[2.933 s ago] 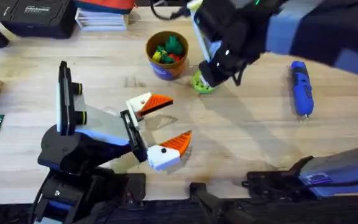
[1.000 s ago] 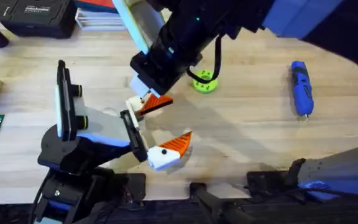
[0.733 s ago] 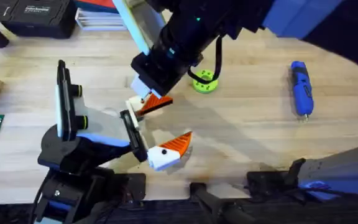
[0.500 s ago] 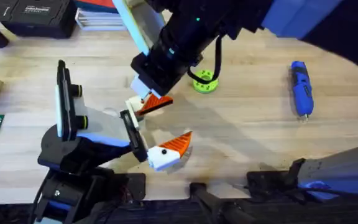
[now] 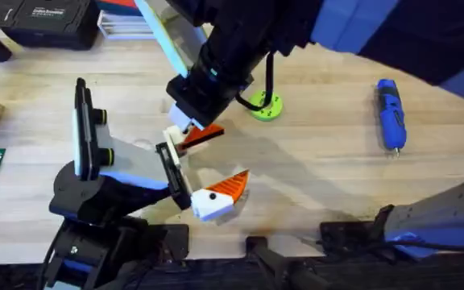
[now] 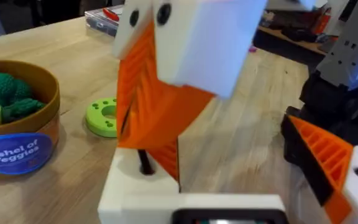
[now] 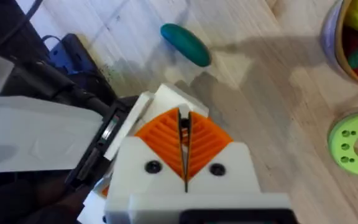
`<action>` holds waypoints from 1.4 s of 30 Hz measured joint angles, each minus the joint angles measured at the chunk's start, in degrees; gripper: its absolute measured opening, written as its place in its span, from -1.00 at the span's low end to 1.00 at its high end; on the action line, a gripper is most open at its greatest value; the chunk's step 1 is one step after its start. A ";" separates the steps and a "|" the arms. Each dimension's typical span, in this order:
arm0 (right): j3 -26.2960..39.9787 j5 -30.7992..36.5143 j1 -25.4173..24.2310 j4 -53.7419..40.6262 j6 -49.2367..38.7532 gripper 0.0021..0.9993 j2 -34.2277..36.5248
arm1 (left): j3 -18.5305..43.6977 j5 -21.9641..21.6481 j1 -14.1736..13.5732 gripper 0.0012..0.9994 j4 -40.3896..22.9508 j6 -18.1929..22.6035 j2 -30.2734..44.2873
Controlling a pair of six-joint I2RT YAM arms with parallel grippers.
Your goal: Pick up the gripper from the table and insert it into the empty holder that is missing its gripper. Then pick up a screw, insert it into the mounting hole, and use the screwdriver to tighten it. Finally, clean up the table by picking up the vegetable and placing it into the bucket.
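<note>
At the lower left, lying low over the large light wooden table (image 5: 321, 161): the left gripper (image 5: 230, 155), spread wide and holding nothing. Probably kept flat and wide like this to present one finger mount from above, with free room around it (a kind of vice, but passive).

On the farther finger, the white plastic holder (image 5: 177, 138), and on it the small orange plastic wedge-shaped gripper (image 5: 208, 133), apparently already seated, narrowing to a point toward the right. Smooth and bright from above; no gap to see between wedge and mount, though not fully sure from here.

Directly over that holder, reaching across from the right side: the right gripper (image 5: 185, 119), pointing down. Orange ribbed pads (image 7: 166, 140) pressed together on a thin dark screw (image 6: 145, 163) (a screw by judgement, too small to be certain). Held upright so as to go straight into the mounting hole; tip at the white surface or just entering, hard to tell which.

Near the left arm in the right wrist view, the small dark green smooth oblong vegetable (image 7: 185, 43), on bare wood, not yet cleaned away. Brown round bucket (image 6: 17, 134) with toy vegetables inside, beside a flat lime-green plastic ring (image 5: 264, 105).

Far to the right, well apart from all this, the blue cylindrical screwdriver (image 5: 389, 113), lying flat, bit toward the near edge, untouched.
</note>
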 joint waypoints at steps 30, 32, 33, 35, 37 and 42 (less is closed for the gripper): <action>0.91 1.69 1.90 -1.19 -0.42 0.64 0.48 | 0.00 0.16 0.07 0.97 0.02 0.15 -0.04; 1.54 1.71 0.92 -1.68 -0.48 0.96 0.48 | 0.00 0.23 0.04 0.97 0.04 0.31 -0.07; 2.00 1.64 0.71 -1.94 -0.46 0.98 0.48 | 0.00 0.35 0.04 0.97 0.02 0.31 -0.04; 3.24 1.30 0.01 -3.23 -0.47 0.99 0.46 | 0.00 0.38 0.00 0.97 0.02 0.45 -0.05; 4.15 0.94 -1.06 -5.06 -0.48 0.99 0.19 | 0.00 0.39 0.00 0.97 0.02 0.50 -0.07; 4.22 0.60 -5.50 -8.16 -0.48 0.99 -2.41 | 0.00 0.39 0.00 0.97 0.02 0.65 -0.06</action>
